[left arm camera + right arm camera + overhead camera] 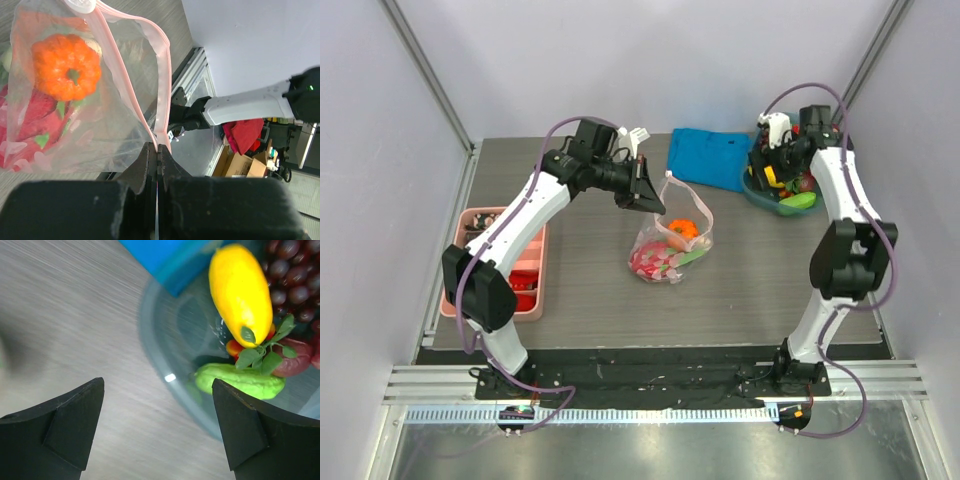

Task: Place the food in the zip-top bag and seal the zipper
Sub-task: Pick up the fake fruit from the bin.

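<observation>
Okay, counting up: two arms, one zip-top bag [665,250], one bowl [175,330], one pink tray [495,212], one blue cloth [715,155].

The bag sits at the centre of the worktop [580,300], long axis running far to near. Its mouth is raised toward the far edge and its belly sags on the worktop toward the near edge. The zipper [164,90] hangs apart in an open loop, so the bag is unsealed. The left gripper [157,150] has its jaws pinched flat together on that pink strip at the left end of the mouth, holding it up off the worktop.

Inside the bag there is one orange pumpkin [67,67] riding high near the mouth. Red pieces [27,117] are packed beneath it with flecks of green. How many red ones I cannot tell through the crinkled plastic.

Over at the far right corner, the right gripper [158,390] hovers above the bowl, jaws spread wide, nothing between them.

More food lies in the bowl:
- one long yellow fruit [240,290];
- one green vegetable [240,381] lying crosswise just past the yellow fruit's tip;
- one bunch of purple grapes [295,275] alongside the yellow fruit;
- one dark red piece [297,362] behind a leafy green sprig [265,352];
- a small orange-red bit [234,347] tucked under the yellow fruit.

The cloth lies along the far edge, just beside the bowl on its left. The tray hugs the left edge, with red tray pieces [525,295] in its near compartments.
</observation>
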Controlling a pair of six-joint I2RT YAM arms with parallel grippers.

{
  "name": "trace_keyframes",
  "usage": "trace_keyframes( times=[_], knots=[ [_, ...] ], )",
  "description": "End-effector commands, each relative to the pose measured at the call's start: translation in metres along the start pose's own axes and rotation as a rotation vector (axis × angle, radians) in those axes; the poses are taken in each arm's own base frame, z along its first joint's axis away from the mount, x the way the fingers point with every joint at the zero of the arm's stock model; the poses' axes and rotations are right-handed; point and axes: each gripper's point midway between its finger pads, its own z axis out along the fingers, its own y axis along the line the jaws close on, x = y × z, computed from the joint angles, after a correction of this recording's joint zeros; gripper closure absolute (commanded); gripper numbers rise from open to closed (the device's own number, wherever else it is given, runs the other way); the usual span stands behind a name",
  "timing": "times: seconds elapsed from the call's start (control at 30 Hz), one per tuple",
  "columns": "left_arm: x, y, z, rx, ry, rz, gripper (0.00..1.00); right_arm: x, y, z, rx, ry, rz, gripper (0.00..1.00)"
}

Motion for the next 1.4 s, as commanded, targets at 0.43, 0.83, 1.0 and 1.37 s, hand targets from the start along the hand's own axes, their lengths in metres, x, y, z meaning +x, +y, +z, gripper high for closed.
trace_keyframes(
  times=[0.43, 0.83, 1.0, 1.37],
  knots=[
    [0.003, -0.001, -0.01, 0.044, 0.005, 0.043, 1.0, -0.014, -0.104, 0.089, 0.301, -0.014, -0.197, 0.06],
    [0.004, 0.005, -0.01, 0.044, 0.014, 0.023, 1.0, -0.021, -0.116, 0.112, 0.302, -0.06, -0.18, 0.09],
    [0.005, 0.009, -0.011, 0.041, 0.019, 0.017, 1.0, -0.04, -0.086, 0.077, 0.16, -0.158, -0.149, 0.05],
    [0.004, 0.008, -0.009, 0.059, 0.029, 0.004, 1.0, -0.059, -0.097, 0.052, 0.073, -0.249, -0.089, 0.04]
  ],
)
